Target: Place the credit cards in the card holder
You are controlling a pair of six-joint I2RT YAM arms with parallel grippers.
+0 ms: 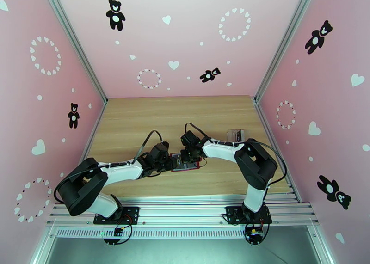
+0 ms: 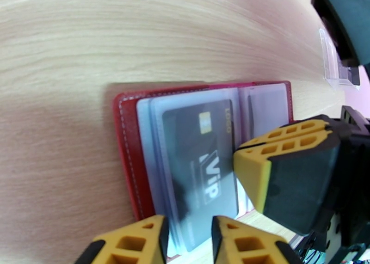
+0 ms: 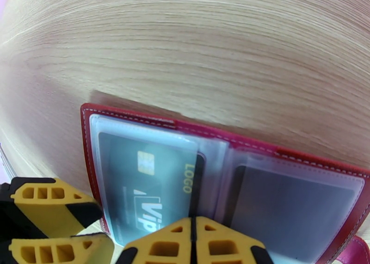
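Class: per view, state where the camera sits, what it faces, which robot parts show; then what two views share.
Top external: above and behind, facing down at the table; both arms show.
Left wrist: on left arm, facing the card holder; left gripper below.
Right wrist: on right arm, facing that holder; right gripper below.
Shared: both wrist views show the VIP card.

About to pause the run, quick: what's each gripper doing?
Left gripper: fingers apart, at the card holder's edge.
Right gripper: fingers shut, near the card holder's middle.
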